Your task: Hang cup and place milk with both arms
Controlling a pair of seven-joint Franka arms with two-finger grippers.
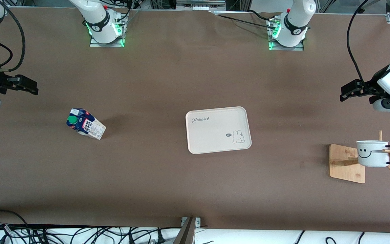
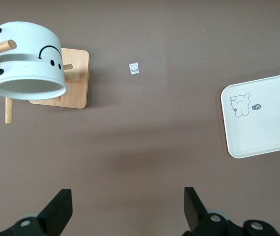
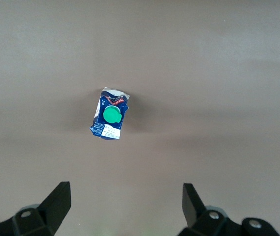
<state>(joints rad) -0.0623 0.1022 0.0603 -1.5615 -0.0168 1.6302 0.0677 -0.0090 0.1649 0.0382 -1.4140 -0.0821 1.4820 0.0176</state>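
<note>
Cup (image 1: 372,153) hangs on wooden rack (image 1: 346,163), frame's lower right; milk (image 1: 86,123) upright mid-left; tray (image 1: 218,129) centre; left gripper (image 1: 343,94) and right gripper (image 1: 35,88) at frame edges, jaws apart, empty.

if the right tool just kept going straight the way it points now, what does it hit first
Judging by the right wrist view, the open right tool points down at the brown table, with the milk carton roughly ahead between the finger lines. It would probably meet the carton's green cap first, though depth is unclear.
</note>
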